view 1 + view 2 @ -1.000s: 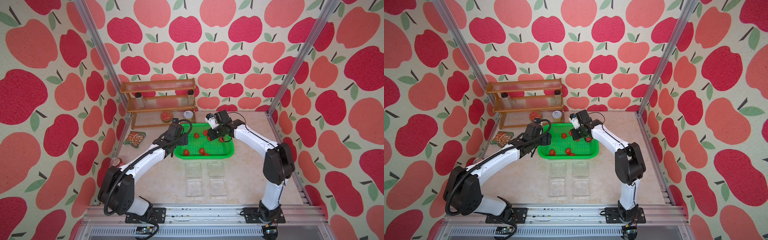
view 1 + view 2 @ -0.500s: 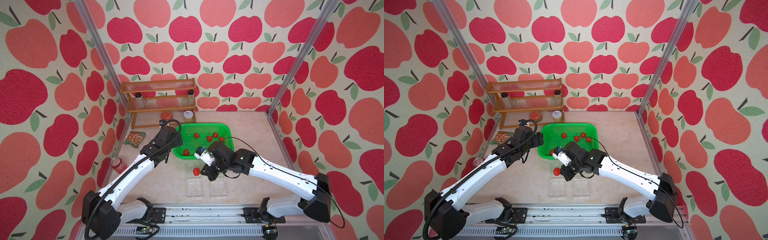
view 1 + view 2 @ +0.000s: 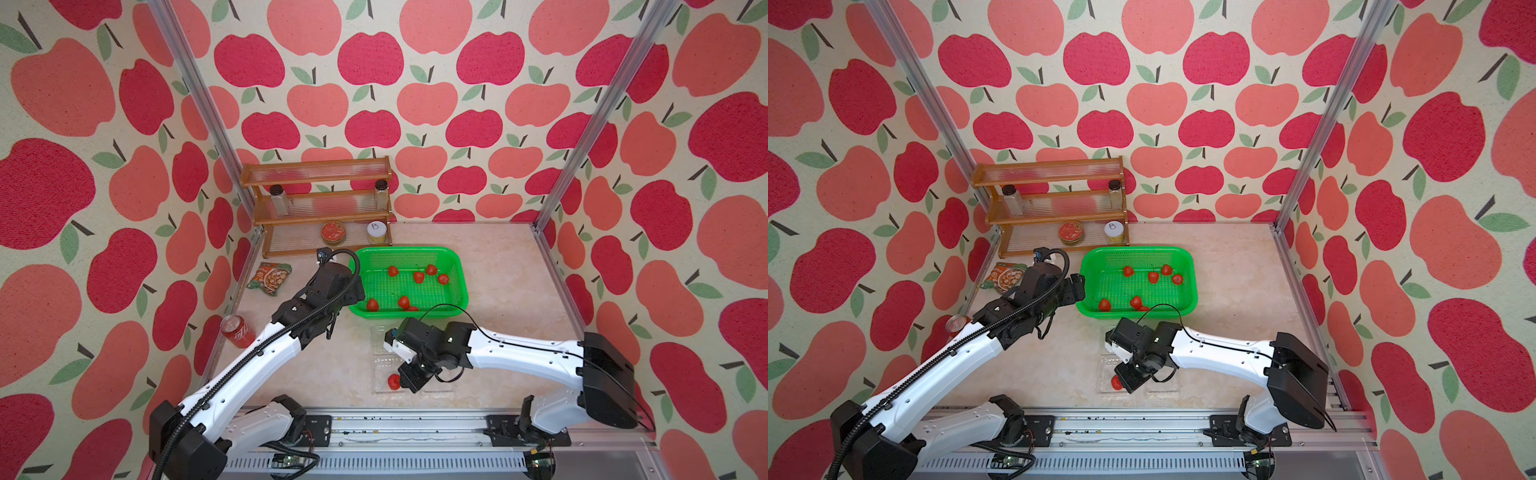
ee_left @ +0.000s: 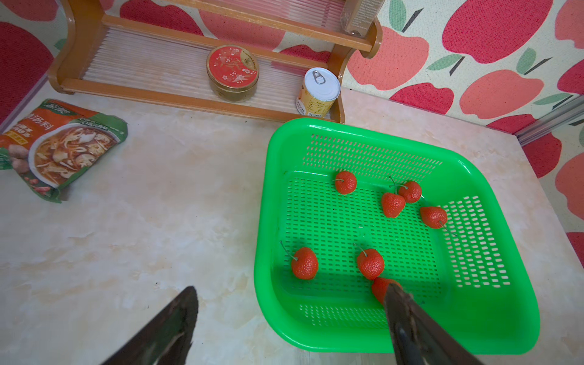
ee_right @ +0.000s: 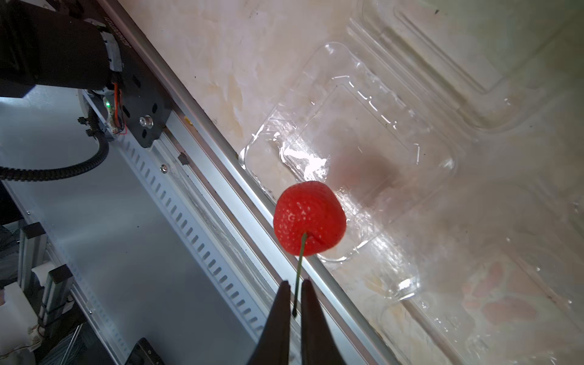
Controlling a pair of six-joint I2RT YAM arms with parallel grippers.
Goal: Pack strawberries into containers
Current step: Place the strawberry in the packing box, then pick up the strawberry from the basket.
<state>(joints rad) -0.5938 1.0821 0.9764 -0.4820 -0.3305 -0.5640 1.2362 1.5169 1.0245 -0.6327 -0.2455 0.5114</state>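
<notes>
While seven strawberries (image 4: 370, 263) lie in the basket (image 4: 271, 189), the first strawberry (image 5: 309, 218) hangs above a container (image 5: 395, 126), its stem inside my slightly parted right gripper (image 5: 295, 294); left gripper (image 4: 290, 287) spread.

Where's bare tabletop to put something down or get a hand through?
Free: the wide strip between basket and right rail; the patch bordered by packet, shelf and basket. Crowded: front centre, right claw and strawberry at the containers; left arm spans the left side.

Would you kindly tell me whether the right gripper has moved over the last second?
Yes. The right gripper has swung from above the green basket towards the front rail, and now sits over a clear container.
</notes>
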